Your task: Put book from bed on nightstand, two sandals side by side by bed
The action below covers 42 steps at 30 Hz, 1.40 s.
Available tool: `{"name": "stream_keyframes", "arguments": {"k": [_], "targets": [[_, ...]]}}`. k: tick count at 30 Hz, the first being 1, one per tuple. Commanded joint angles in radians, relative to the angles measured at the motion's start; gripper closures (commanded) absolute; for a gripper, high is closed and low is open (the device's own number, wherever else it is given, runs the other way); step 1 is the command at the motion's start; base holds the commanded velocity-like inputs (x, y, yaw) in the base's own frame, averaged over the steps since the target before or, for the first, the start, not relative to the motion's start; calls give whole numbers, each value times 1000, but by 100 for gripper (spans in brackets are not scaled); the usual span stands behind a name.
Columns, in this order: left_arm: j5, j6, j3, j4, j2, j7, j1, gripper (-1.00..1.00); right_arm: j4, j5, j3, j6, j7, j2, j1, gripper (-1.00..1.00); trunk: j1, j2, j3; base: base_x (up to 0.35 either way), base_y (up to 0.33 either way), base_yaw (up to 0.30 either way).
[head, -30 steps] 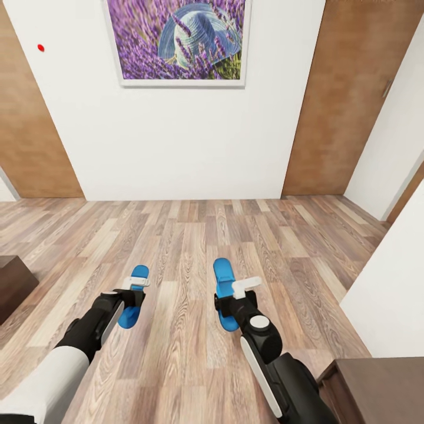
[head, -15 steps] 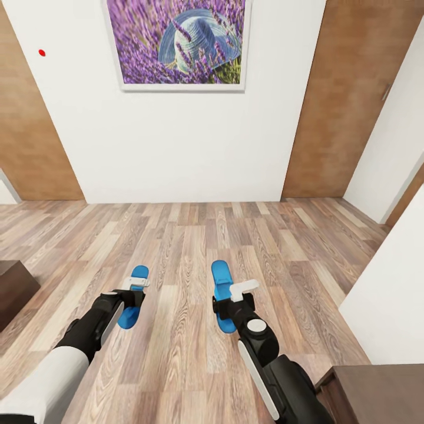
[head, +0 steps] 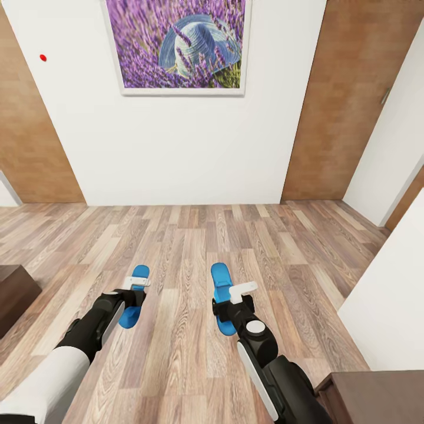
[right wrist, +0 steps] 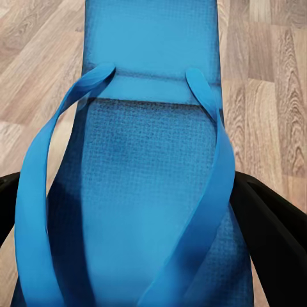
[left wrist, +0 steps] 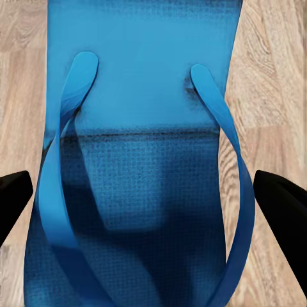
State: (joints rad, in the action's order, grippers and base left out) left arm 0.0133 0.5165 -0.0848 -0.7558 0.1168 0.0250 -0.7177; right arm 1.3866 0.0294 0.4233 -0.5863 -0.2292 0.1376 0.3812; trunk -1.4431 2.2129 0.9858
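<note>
Left gripper (head: 136, 292) jaws grip one sandal (head: 134, 302), right gripper (head: 232, 303) jaws the other sandal (head: 220, 281); neither carries readable writing.

Both arms reaching fwd over wood-plank floor (head: 194, 247). Left gripper (head: 136, 292) sitting over left sandal (head: 134, 297), blue sole sticking out past it at both ends, white bit lying across top. Right gripper (head: 232, 301) sitting over right sandal (head: 219, 282), about level with the left one. Sandals lying roughly parallel, w/ a floor gap btwn them. White wall (head: 176, 147) ahead carrying lavender-and-hat picture (head: 179, 44), red dot (head: 42, 58) nearby. Brown panels flanking wall. Dark wood furniture (head: 15, 294) showing at left edge, another dark piece (head: 377, 397) at lower right.
</note>
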Motion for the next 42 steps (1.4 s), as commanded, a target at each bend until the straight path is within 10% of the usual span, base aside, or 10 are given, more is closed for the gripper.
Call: {"name": "stream_keyframes", "arguments": {"k": [1,42], "targets": [[1,5,-3,-2,1,1,0,100,1,4,2,-5,-7,0,1,100,4,-7,-2,0,0,0],[0,0,-9,6,-27,-48,0,100,-33,9,42,85,-9,1,1,100,161,-294,-131,0,0,0]]}}
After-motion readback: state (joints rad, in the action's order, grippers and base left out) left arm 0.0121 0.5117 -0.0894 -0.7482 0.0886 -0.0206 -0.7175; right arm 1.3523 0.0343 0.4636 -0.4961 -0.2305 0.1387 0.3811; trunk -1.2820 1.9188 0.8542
